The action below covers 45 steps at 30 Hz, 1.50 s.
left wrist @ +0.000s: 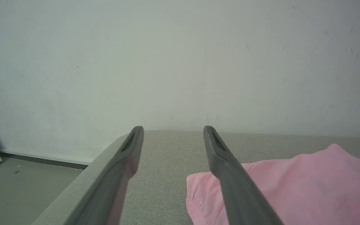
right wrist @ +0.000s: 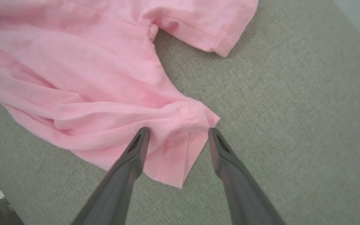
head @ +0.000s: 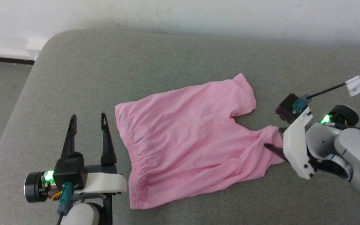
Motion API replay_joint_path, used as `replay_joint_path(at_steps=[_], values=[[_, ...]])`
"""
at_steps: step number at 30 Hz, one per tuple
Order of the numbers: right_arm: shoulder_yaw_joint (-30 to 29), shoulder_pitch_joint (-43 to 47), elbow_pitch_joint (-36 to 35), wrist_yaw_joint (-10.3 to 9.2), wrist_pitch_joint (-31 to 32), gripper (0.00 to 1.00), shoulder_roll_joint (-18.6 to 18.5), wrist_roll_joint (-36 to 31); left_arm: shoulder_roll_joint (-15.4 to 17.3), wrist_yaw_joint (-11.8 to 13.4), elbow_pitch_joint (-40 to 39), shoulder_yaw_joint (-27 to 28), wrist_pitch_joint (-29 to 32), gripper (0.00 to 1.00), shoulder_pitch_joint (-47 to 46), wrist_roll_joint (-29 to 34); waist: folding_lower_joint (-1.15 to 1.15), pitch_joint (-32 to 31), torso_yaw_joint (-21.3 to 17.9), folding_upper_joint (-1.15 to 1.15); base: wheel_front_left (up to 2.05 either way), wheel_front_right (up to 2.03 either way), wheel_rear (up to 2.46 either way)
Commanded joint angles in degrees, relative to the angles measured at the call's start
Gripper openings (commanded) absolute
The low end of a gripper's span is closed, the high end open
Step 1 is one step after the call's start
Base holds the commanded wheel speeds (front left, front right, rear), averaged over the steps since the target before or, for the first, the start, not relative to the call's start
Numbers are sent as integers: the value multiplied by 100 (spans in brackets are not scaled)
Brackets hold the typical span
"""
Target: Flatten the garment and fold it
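On the grey cushion (head: 73,62), as the head camera sees it, the garment (head: 186,134) lies spread out but not yet flat. Its waistband (head: 127,147) is on the robot's left and both legs point to the right. So the long axis runs left to right, tilted a little up toward the wall (head: 198,15). The far leg (head: 244,97) looks rather smooth, while the near leg (head: 261,147) is gathered into folds. The left tool (head: 88,116) stands just beside the waistband with fingers apart and holds nothing. The right tool (head: 275,139) is at the hem of the near leg, also apart.

From the left wrist camera, you see the left tool (left wrist: 172,129) wide apart over the cushion (left wrist: 161,175). The garment (left wrist: 292,184) begins just to the left of its right finger.

From the right wrist camera, the right tool (right wrist: 179,130) straddles the crumpled hem corner of the garment (right wrist: 89,78) and is not clamped on it. Whether the tips touch the cloth, you cannot tell.

I judge that the flattening step is in hand and the folding has not begun. The next move calls for you to close the right tool on that hem and draw it away from the waistband, along the long axis. The cloth looks thin, so pull gently. The left tool should probably pin the waistband, or the whole piece may slide.
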Motion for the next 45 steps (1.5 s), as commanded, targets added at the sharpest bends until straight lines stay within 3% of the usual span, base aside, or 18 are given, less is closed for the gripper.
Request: replay_joint_path(at_steps=[1,2,3,4,12,19,25,32,33,34,40,45], values=[[155,-62,162,-5,-18,100,90,70,-106,-107,30,92,-27,100,-7,118,-1,157,144,0,0,0,0],[281,-89,248,-5,-66,100,122,102,-174,-180,50,149,-27,100,-21,167,-1,176,160,0,0,0,0],[387,-122,319,-5,-158,57,143,130,-234,-251,70,208,-27,100,-32,211,-1,195,170,0,0,0,0],[466,-154,382,-5,-290,0,158,164,-290,-318,87,266,-27,100,-38,254,-1,207,175,0,0,0,0],[781,-383,384,-5,-1872,0,-72,173,-588,-689,202,694,-27,100,119,531,-1,26,-8,0,0,0,0],[256,221,-12,-5,-3314,0,-679,-227,-775,-860,181,957,-27,100,394,688,-1,-256,-328,0,0,0,0],[-364,1809,-258,-5,-3500,0,-1007,-528,-889,-973,147,1096,-27,100,595,767,-1,-337,-582,0,0,0,0],[-988,3494,67,-5,-3305,0,-525,-705,-963,-1115,188,1193,-27,100,610,850,-1,-338,-696,0,0,0,0],[-1057,3621,80,-5,-3278,42,-465,-746,-969,-1132,197,1207,-27,100,612,862,-1,-351,-706,0,0,0,0],[-1218,3714,72,-5,-3326,100,-395,-745,-976,-1143,203,1216,-27,100,618,878,-1,-370,-717,0,0,0,0],[-2263,3800,-624,-5,-3353,100,-437,-980,-980,-1179,212,1262,-27,100,714,995,-1,-496,-756,0,0,0,0],[-2823,3395,-1667,-5,-2695,100,-658,-1325,-931,-1162,191,1186,-27,100,681,1164,-1,-496,-653,0,0,0,0]])
